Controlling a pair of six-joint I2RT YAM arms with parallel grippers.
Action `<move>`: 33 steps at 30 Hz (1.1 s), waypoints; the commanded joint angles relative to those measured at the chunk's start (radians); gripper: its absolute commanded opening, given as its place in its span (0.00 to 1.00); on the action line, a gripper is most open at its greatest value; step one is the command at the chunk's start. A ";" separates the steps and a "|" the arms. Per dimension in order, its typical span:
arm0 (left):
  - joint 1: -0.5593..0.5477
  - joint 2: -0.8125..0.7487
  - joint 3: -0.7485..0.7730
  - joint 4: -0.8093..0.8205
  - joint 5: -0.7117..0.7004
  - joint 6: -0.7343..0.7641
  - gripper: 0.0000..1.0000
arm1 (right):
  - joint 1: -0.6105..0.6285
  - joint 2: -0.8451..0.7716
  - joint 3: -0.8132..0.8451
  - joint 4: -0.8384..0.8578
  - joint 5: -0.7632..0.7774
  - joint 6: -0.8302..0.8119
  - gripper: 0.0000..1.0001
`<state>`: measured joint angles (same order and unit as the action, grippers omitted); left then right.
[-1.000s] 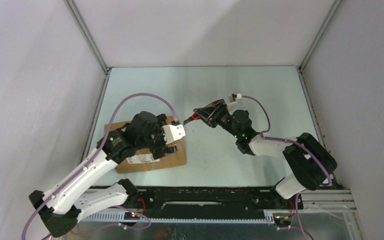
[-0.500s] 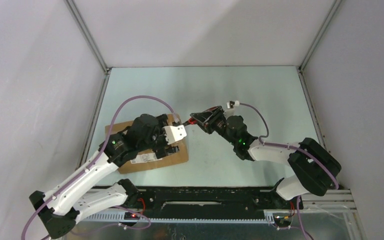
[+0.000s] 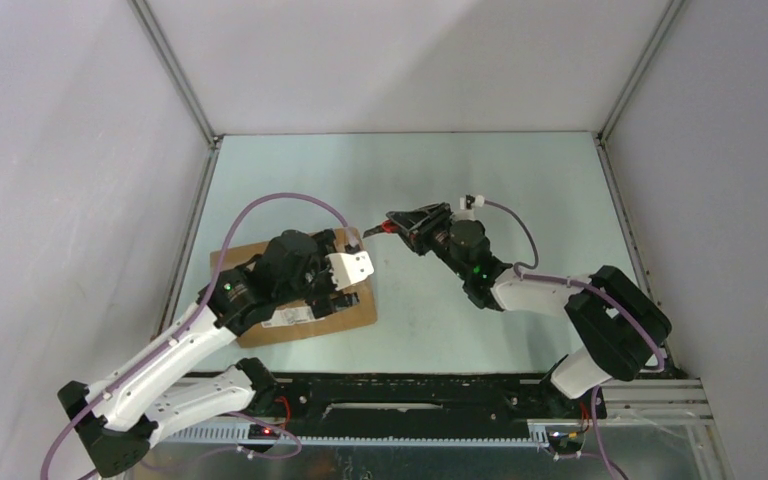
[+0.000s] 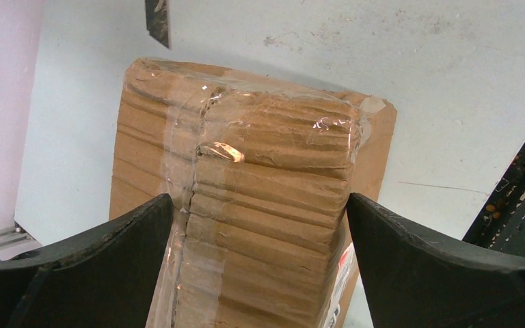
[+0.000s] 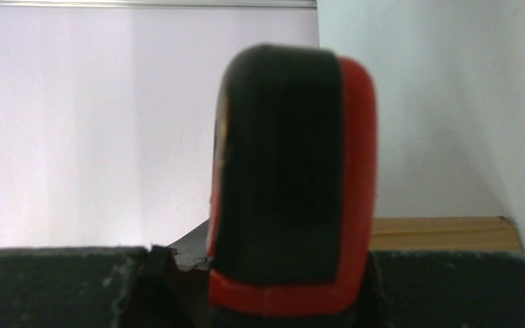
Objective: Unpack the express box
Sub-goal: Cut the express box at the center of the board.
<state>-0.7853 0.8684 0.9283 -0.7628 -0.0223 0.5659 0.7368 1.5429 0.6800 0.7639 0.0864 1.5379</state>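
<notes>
Judged light and stiff, the express box [image 4: 266, 171] was straddled sidewise by the open left tool [image 4: 256, 205], a cutter [image 5: 290, 184] clamped in the right tool [image 3: 408, 222].

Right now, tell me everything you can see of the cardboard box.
The box is brown corrugated cardboard, oblong and closed, with wrinkled clear tape along its top seam and a white printed label on its near side. It lies flat on the table at the left. The open left end effector straddles it; whether its fingers touch is unclear.
</notes>
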 commanded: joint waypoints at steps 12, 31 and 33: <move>-0.006 0.011 -0.019 0.030 -0.004 -0.026 0.98 | 0.030 0.046 0.100 -0.001 0.054 0.006 0.00; -0.006 0.022 -0.017 0.032 -0.016 -0.029 0.98 | 0.057 0.043 0.084 -0.002 0.015 -0.001 0.00; -0.005 0.019 -0.020 0.035 -0.022 -0.028 0.98 | 0.064 0.030 0.072 -0.005 0.007 -0.004 0.00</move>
<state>-0.7879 0.8783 0.9283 -0.7532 -0.0299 0.5568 0.7742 1.6035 0.7452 0.7422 0.1188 1.5600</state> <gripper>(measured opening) 0.986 0.277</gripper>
